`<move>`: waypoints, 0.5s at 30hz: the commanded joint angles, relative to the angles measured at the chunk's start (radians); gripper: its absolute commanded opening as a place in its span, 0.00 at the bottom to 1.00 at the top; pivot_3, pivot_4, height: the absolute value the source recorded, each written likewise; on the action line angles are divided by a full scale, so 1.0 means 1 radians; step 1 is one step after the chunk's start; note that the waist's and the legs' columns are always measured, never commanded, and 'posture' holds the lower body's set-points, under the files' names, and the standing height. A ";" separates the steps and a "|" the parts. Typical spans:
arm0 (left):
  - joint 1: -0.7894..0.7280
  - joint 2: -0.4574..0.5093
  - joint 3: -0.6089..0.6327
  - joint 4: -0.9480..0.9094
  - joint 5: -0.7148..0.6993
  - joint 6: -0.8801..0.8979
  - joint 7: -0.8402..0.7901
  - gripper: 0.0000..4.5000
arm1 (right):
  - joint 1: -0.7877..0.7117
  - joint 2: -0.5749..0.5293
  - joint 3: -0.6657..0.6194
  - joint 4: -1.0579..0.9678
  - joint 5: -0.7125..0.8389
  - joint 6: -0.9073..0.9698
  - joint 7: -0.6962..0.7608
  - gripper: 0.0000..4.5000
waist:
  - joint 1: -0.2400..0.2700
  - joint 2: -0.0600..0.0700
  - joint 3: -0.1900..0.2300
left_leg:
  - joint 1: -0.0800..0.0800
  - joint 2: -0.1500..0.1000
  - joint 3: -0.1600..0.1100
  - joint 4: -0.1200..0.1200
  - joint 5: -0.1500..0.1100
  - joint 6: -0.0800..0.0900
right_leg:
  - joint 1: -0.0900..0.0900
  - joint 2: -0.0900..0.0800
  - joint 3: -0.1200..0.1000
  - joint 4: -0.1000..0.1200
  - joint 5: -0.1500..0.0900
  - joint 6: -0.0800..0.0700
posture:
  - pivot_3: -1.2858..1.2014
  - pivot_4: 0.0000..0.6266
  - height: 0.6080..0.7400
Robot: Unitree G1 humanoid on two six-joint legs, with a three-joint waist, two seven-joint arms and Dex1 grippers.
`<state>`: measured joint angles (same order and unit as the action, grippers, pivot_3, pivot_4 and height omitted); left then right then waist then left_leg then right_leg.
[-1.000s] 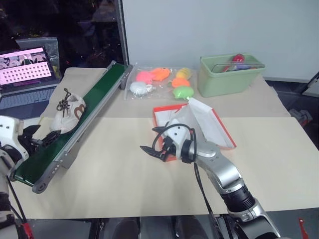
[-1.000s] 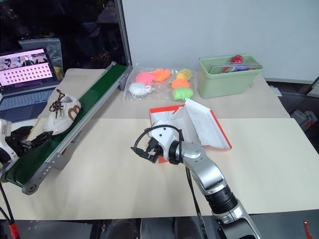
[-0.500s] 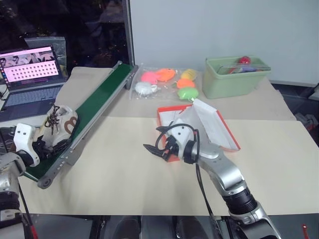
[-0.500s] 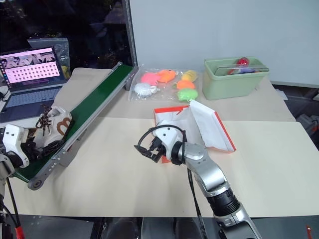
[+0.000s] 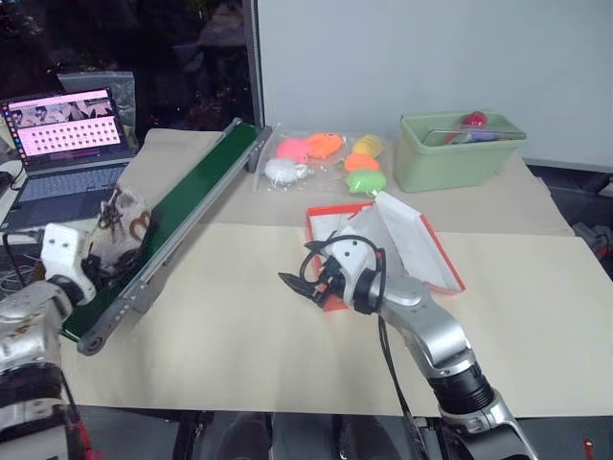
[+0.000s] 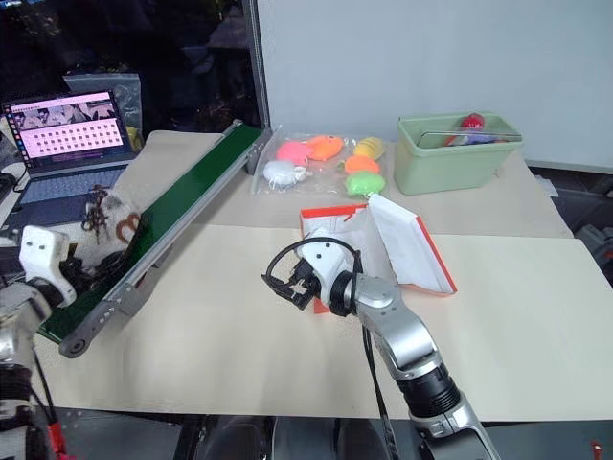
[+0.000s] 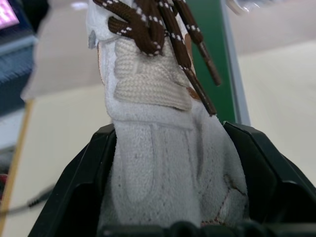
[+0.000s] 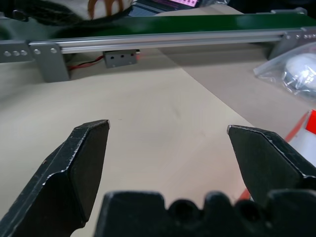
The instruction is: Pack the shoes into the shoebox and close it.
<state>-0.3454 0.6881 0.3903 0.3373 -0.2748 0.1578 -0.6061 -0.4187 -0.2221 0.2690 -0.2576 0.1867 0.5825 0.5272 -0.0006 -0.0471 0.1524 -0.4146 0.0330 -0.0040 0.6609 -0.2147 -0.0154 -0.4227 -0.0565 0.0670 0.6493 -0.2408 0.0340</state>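
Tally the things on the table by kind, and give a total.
Cream-white shoe with dark laces: 1
Red-orange cardboard shoebox: 1
Pale green plastic bin: 1
Clear plastic bag of bright plush toys: 1
Green conveyor belt: 1
Laptop: 1
Total: 6

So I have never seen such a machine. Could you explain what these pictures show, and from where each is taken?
It is a robot with two arms. Two pictures come from cameras in its head, two from cameras at its wrists. On the table stand a green conveyor belt, an open red shoebox, a bag of toys and a green bin; a laptop stands beside it. The left tool is shut on a white shoe at the belt. The right tool is open near the box, with nothing in it.
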 commanded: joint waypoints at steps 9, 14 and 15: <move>0.009 -0.292 -0.286 -0.659 -0.038 0.194 0.219 0.67 | -0.197 0.331 -0.482 0.118 0.494 0.453 -0.230 1.00 | -0.030 0.000 0.000 | -0.001 0.000 0.000 -0.001 -0.001 0.000 | -0.001 -0.001 0.001 0.000 0.001 0.001 | 0.52 0.24 0.92; 0.089 -0.339 -0.384 -0.738 -0.045 0.238 0.190 0.67 | -0.278 0.375 -0.624 0.193 0.665 0.534 -0.360 1.00 | -0.039 0.001 0.001 | -0.001 -0.001 0.000 -0.001 -0.001 0.000 | -0.001 -0.002 0.001 -0.001 0.001 0.001 | 0.52 0.24 0.92; 0.089 -0.347 -0.394 -0.746 -0.052 0.247 0.191 0.67 | -0.281 0.372 -0.620 0.195 0.677 0.538 -0.373 1.00 | -0.044 0.002 0.001 | -0.002 -0.001 0.000 -0.001 -0.001 0.000 | -0.001 -0.001 0.001 -0.002 0.001 0.001 | 0.52 0.24 0.92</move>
<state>-0.2343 0.3440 -0.0141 -0.3333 -0.3133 0.4093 -0.4146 -0.6476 0.0939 -0.3427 -0.0525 0.8050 1.1040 0.1834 -0.0442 -0.0455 0.1532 -0.4160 0.0325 -0.0042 0.6598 -0.2156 -0.0154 -0.4241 -0.0573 0.0678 0.6479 -0.2397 0.0351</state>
